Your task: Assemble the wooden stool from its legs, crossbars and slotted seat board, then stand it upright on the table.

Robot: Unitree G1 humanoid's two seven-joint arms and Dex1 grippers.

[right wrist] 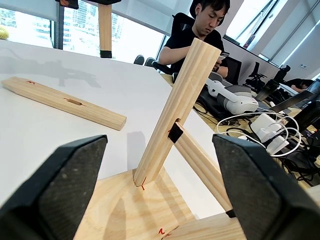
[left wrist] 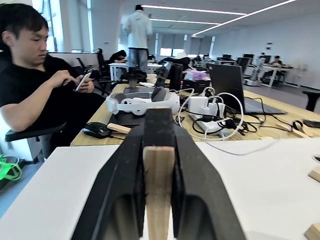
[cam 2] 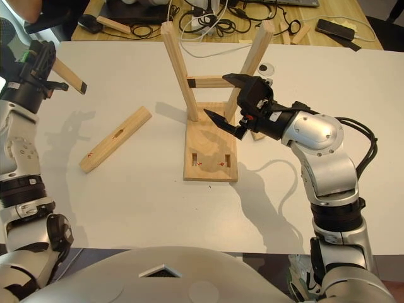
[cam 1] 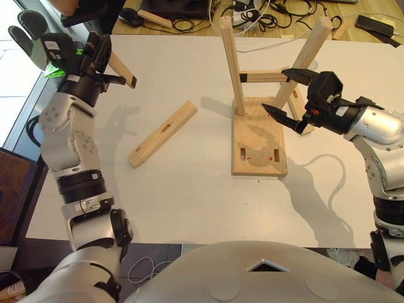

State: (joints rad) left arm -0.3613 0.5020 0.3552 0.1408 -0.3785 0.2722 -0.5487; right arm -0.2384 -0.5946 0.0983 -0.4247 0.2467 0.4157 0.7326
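Observation:
The slotted seat board (cam 1: 259, 146) lies flat on the white table. Two legs (cam 1: 231, 62) stand in its far slots, joined by a crossbar (cam 1: 262, 77); the right leg (cam 1: 305, 58) leans. My right gripper (cam 1: 283, 93) hovers open just right of these legs, above the board, and in its wrist view the left leg (right wrist: 175, 112) stands between its fingers (right wrist: 67, 185). A loose leg (cam 1: 163, 133) with a slot lies left of the board. My left gripper (cam 1: 104, 60) is raised at the far left, shut on a short crossbar (cam 1: 121, 70), also seen edge-on (left wrist: 159, 192).
Beyond the table's far edge (cam 1: 189, 35) sits a wooden desk with cables, a headset (left wrist: 142, 101) and spare wood pieces (cam 1: 154, 19). A small wooden piece (cam 2: 257, 134) lies right of the board. The table front is open white surface (cam 1: 202, 202).

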